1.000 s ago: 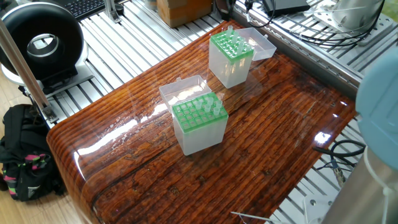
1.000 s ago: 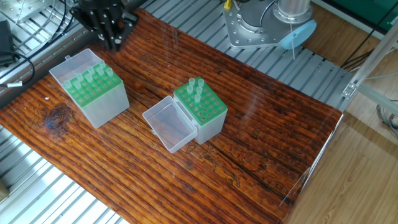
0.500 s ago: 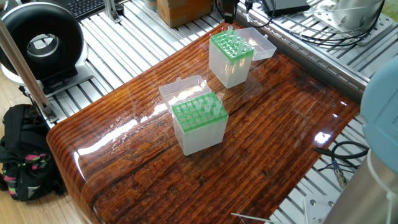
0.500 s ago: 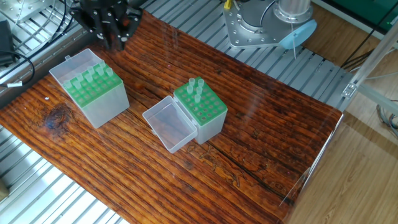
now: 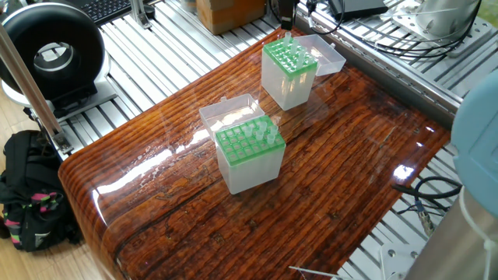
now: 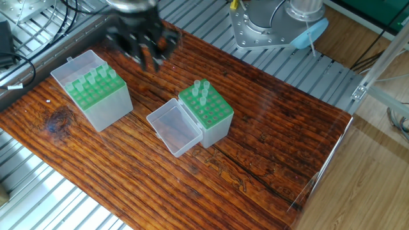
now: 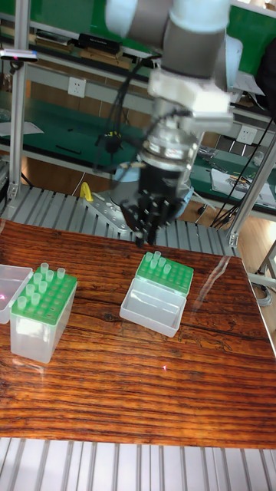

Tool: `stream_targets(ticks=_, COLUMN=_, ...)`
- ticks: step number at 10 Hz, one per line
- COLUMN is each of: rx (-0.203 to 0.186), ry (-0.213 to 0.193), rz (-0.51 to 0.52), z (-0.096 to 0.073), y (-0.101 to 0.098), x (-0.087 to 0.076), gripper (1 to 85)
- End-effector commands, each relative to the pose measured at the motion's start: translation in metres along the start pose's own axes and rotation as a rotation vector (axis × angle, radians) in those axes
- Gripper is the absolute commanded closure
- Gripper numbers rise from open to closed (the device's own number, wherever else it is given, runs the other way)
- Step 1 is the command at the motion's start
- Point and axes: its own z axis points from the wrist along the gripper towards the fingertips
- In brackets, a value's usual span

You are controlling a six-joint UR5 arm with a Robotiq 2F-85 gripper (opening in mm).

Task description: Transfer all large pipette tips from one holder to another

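The gripper is a dark, motion-blurred shape above the wooden table, in the air between the two tip boxes; in the tall fixed view it hangs from the grey UR5 arm just above and behind the far edge of the nearer box. The blur hides the fingers, so whether the jaws stand apart or together cannot be told, and nothing can be seen held between them. Just beside the gripper in the tall view is a translucent box with a green rack top and a clear hinged lid lying open toward the camera. Five or so large pipette tips stand upright in the holes at the rack's far corner, and the rest of that rack shows empty holes. The same box appears in the other fixed view, its tips clustered at one corner. Well apart from it, toward the table's end, stands the second translucent box with a green rack, its lid also open, and many whitish tips fill several rows there, upright. In one fixed view the fuller box sits at the far side of the table and the sparser one nearer the middle.
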Motion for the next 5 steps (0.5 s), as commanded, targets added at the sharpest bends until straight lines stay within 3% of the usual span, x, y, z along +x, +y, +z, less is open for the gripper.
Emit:
stream_targets(ticks=1, rx=0.020, ry=-0.048, rz=0.159, z=0.024, y=0.027, x=-0.031, gripper=58.3)
stream_targets(ticks=3, rx=0.011, ry=-0.050, rz=0.187, z=0.039, y=0.061, x=-0.039, gripper=58.7)
stream_targets(ticks=5, rx=0.020, ry=-0.067, rz=0.210, z=0.053, y=0.087, x=-0.030, gripper=58.7)
